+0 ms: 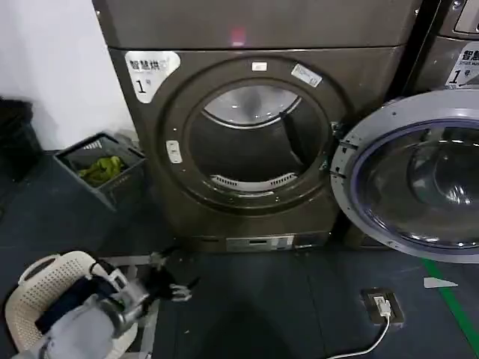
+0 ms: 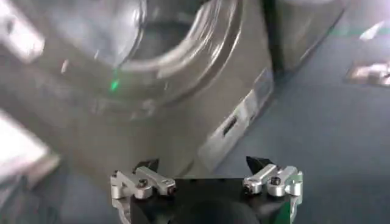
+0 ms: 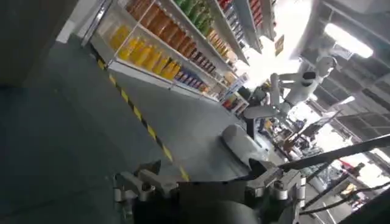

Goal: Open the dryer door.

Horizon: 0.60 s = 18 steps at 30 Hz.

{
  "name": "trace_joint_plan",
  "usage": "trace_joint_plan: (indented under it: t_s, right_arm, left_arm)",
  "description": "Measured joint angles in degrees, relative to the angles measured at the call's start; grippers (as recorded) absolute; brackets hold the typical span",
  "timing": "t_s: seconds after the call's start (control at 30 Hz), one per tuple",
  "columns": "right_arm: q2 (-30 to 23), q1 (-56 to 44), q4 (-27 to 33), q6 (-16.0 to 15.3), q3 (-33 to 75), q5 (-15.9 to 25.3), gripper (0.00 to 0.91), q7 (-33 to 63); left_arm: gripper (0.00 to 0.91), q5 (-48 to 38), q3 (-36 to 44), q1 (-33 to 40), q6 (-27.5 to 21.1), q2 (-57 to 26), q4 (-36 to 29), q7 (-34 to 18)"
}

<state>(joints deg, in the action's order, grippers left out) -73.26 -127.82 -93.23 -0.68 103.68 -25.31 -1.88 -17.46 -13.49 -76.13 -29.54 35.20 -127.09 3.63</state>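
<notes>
dryer door (image 1: 419, 187) swung wide to the right of the dryer (image 1: 254, 134), its far edge cut off — drum mouth clear; left gripper (image 1: 176, 288) low over bare floor, fingers spread, holding nothing.

**Legible Markings: Two "1" Labels**

We read a white label (image 1: 150, 71) at the upper left corner of the dryer (image 1: 254, 142) front: Chinese characters above the numeral "1". The neighbouring machine (image 1: 449, 52) carries a matching label (image 1: 465, 66), also "1". We find the smaller stickers on the dryer's front too small to read.
</notes>
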Motion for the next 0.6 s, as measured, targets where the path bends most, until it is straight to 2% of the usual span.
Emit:
trace_joint_plan:
  t_s: [0.27, 0.4, 0.6]
  right_arm:
    - [0.26, 0.1, 0.81, -0.12, 0.0, 0.1, 0.907, -0.7]
    - [0.38, 0.25, 1.07, -0.27, -0.08, 0.14, 0.907, -0.75]
    - [0.62, 0.38, 1.61, -0.35, -0.45, 0.26, 0.907, -0.84]
  left_arm:
    - [0.907, -9.97, -5.39, -5.26, -1.28, -0.61, 5.94, -8.05]
    - [0.907, -14.01, -9.38, -7.98, -1.79, 0.62, 8.77, -9.72]
    - [0.907, -21.08, -20.05, -14.44, -5.52, 4.7, 9.61, -11.97]
